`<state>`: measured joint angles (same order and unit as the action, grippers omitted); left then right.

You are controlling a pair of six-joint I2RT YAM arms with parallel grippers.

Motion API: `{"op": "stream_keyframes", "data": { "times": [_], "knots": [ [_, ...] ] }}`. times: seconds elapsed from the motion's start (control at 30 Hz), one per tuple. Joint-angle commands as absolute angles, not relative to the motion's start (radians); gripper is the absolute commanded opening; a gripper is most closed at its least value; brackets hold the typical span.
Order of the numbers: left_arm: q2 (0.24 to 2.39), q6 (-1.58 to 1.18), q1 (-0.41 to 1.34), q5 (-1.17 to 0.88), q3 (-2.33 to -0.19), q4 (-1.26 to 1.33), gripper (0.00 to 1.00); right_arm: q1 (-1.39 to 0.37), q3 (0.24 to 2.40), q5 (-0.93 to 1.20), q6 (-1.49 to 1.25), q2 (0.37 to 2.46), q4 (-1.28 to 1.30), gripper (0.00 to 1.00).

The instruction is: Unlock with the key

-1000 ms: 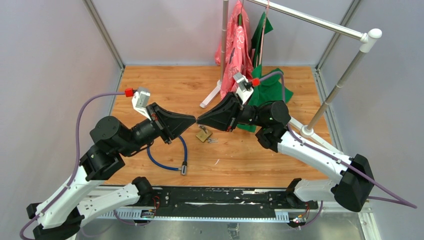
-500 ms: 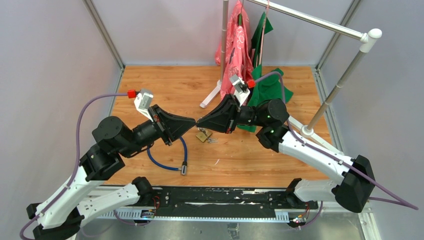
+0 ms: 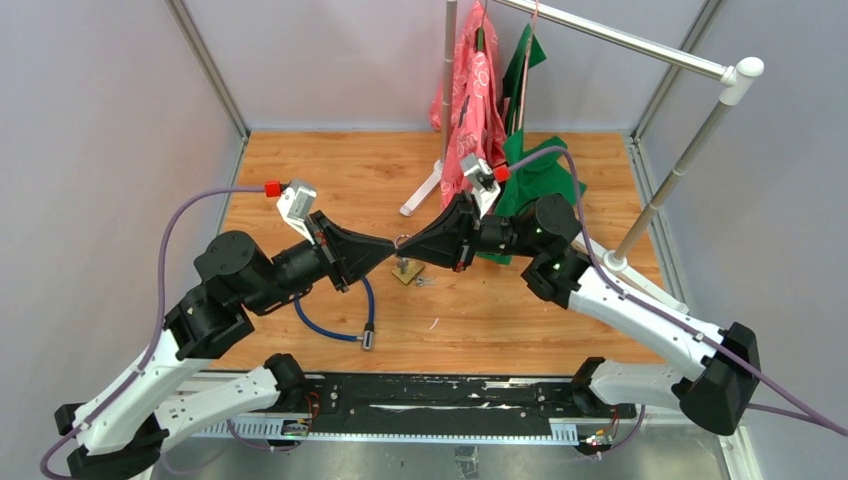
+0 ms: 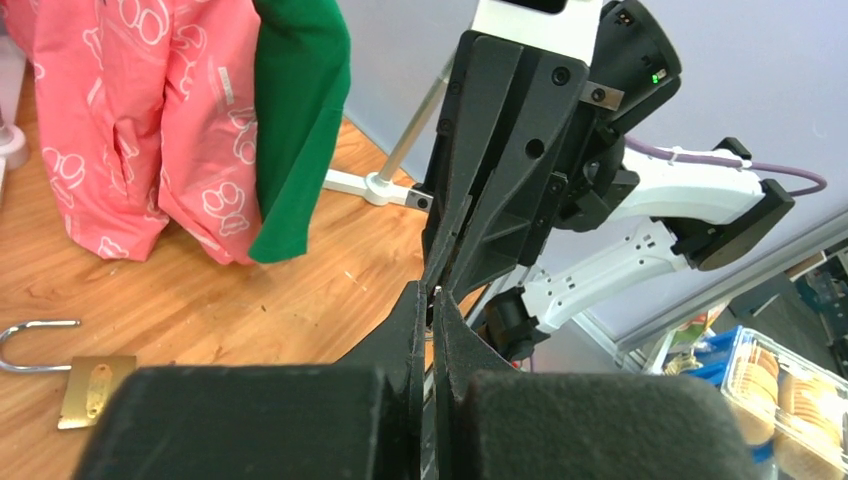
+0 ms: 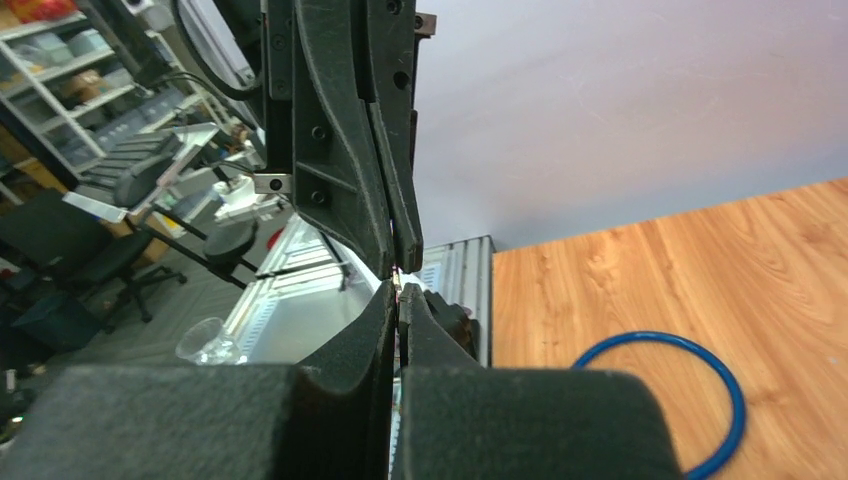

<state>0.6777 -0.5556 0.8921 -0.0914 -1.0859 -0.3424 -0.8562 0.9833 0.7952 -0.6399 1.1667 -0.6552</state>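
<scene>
A brass padlock [image 3: 405, 271] lies on the wooden table; in the left wrist view the padlock [image 4: 92, 390] has one leg of its shackle [image 4: 25, 340] ending free of the body. High above it my left gripper [image 3: 390, 243] and right gripper [image 3: 408, 246] meet tip to tip, both shut. A small metal key with a ring [image 3: 400, 240] sits pinched where they meet. Only a silvery sliver of it shows at the left gripper's tips [image 4: 434, 292] and at the right gripper's tips [image 5: 399, 284].
A blue cable loop [image 3: 335, 320] lies on the table under the left arm. Small metal bits [image 3: 426, 282] rest beside the padlock. A clothes rack [image 3: 620, 40] with a pink garment [image 3: 478, 90] and green cloth [image 3: 535, 175] stands at the back right.
Both grippers sank a little and kept their tips together. The right gripper's jaws went from slightly parted to shut at the left gripper's tips.
</scene>
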Motion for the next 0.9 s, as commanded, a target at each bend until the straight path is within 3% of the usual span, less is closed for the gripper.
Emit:
{"op": "stream_keyframes", "data": {
  "times": [0.0,0.5,0.73,0.87],
  "knots": [
    [0.674,-0.515,0.885,-0.002,-1.094,-0.329,0.0,-0.867,0.991,0.75,-0.527,1.1,-0.482,0.0],
    [0.689,-0.484,0.886,0.045,-1.1,-0.398,0.46,-0.867,0.921,0.665,-0.494,1.037,-0.427,0.0],
    [0.693,-0.462,0.885,0.114,-1.125,-0.496,0.57,-0.867,0.889,0.61,-0.49,1.013,-0.372,0.0],
    [0.716,-0.453,0.885,0.234,-1.146,-0.664,0.59,-0.867,0.855,0.54,-0.469,0.972,-0.292,0.0]
  ]
}}
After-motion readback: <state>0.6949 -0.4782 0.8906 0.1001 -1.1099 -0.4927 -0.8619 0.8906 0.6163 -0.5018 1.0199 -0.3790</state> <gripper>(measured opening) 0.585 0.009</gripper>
